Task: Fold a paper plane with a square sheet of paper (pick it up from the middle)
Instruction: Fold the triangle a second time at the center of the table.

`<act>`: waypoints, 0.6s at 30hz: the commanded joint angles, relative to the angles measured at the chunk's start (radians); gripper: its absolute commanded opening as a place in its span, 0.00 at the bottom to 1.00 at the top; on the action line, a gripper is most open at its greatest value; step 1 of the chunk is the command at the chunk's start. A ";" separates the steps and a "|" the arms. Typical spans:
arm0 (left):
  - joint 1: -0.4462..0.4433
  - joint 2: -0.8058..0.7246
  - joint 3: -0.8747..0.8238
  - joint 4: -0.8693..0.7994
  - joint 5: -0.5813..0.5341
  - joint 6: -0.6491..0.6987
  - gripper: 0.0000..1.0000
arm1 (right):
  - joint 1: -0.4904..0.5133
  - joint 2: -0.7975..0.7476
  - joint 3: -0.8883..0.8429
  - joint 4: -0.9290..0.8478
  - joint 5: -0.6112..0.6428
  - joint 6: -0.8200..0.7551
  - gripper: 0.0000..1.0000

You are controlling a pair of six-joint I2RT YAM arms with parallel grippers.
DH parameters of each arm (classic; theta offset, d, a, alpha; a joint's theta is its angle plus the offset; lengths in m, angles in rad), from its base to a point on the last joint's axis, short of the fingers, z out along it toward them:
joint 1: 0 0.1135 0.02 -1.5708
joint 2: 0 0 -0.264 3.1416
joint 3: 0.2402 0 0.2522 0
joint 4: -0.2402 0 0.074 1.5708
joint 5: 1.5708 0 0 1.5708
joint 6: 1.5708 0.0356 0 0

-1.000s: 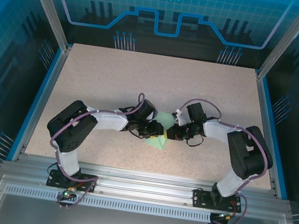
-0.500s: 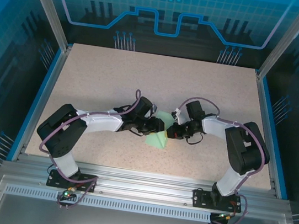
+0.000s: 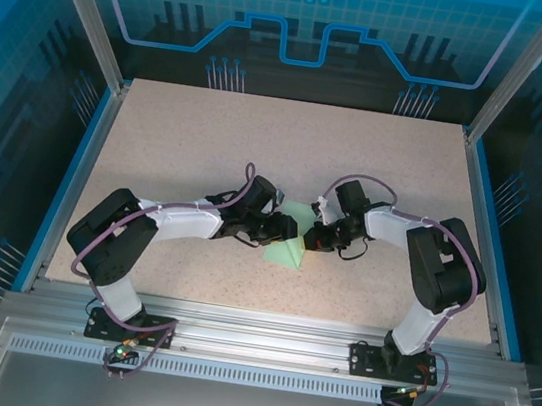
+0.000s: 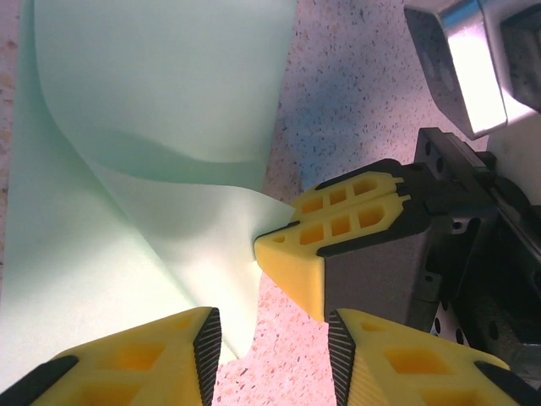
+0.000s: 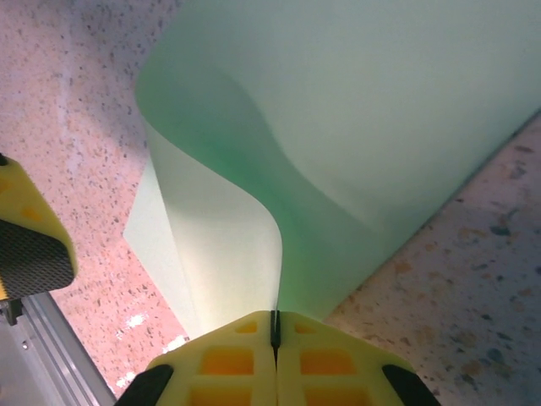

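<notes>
The metal rail (image 3: pixel 254 322) runs along the near edge, and just past it the action is packed tight at mid-table. The left gripper (image 4: pixel 272 342) is held partly open with nothing clamped in it, and a lower tip of the paper (image 4: pixel 127 211) hangs just at its gap. Directly ahead, the right gripper (image 5: pixel 275 331) is pressed fully shut on the paper's edge, so the sheet is pinched there and drawn up into a soft curl.

The paper is found at the middle of the table (image 3: pixel 357 165), between the two grippers, part lying on the surface and part raised. It is judged light, thin and floppy. It will be bent by the slightest push and creased for good by a hard pinch, and it may well slide on the speckled top. A hold is best taken at an edge or along a fold, not on the bulging curl.

The only thing in the way is the opposite gripper, which is set very close. Farther back, the tabletop is bordered by blue side strips (image 3: pixel 81 176) and the back wall (image 3: pixel 306 26), both well apart from the work.
</notes>
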 commanded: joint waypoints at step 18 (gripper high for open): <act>-0.001 0.002 0.004 -0.016 -0.004 -0.002 0.41 | 0.009 0.038 0.031 -0.004 -0.015 -0.008 0.06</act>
